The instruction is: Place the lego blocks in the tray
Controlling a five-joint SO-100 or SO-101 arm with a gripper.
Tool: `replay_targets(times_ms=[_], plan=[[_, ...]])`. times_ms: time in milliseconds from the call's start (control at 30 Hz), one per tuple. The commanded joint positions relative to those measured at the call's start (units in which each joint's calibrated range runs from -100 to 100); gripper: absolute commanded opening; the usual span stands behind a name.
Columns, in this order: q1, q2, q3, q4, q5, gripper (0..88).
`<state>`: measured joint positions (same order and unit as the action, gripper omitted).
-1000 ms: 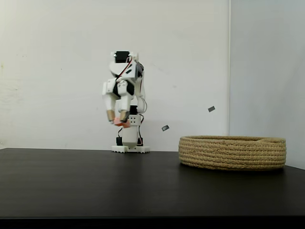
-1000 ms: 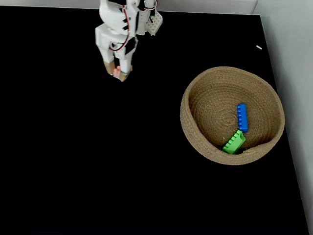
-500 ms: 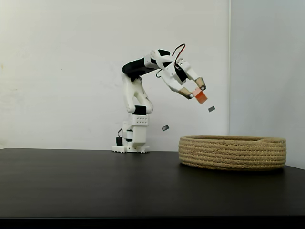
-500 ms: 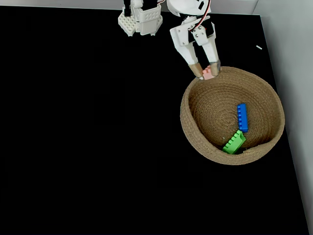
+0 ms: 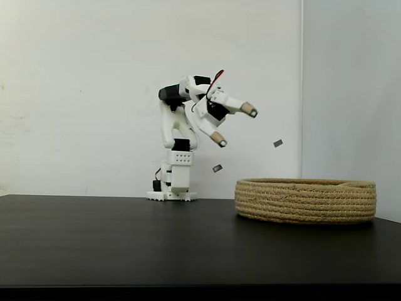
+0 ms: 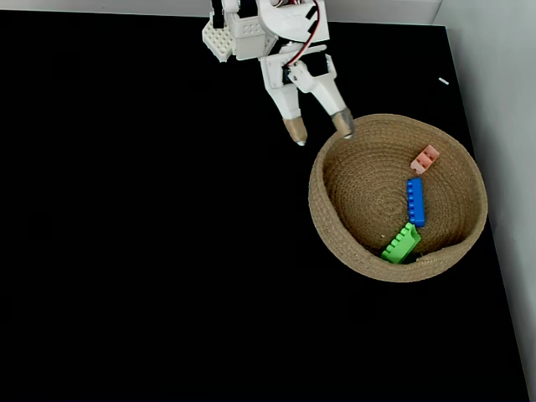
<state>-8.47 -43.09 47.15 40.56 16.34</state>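
Note:
The tray (image 6: 335, 226) is a round tan rope basket on the right of the black table, also seen from the side as the tray (image 5: 306, 200). Inside it lie the pink lego block (image 6: 425, 157), the blue block (image 6: 414, 201) and the green block (image 6: 401, 243). My gripper (image 6: 319, 131) hangs open and empty just outside the tray's upper left rim in a fixed view. From the side, the gripper (image 5: 234, 125) is raised well above the table, left of the tray, its fingers spread wide.
The white arm base (image 5: 172, 185) stands at the back of the table against the white wall. A grey wall (image 6: 502, 126) runs close along the tray's right side. Bare black tabletop (image 6: 151, 251) spreads to the left and front.
The gripper swung from the left to the tray with the pink block, opened and let it fall into the tray, then drew back slightly to the left.

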Motion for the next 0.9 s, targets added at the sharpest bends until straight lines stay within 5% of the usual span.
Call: replay_targets(times_ms=[0,233,867], plan=[[4.3,-14.9,7.7,2.5,-3.8,0.0],[9.0,-32.2,21.5,18.6,-5.8,0.0],[11.2,-55.7,45.6,27.5,-8.2,0.0]])
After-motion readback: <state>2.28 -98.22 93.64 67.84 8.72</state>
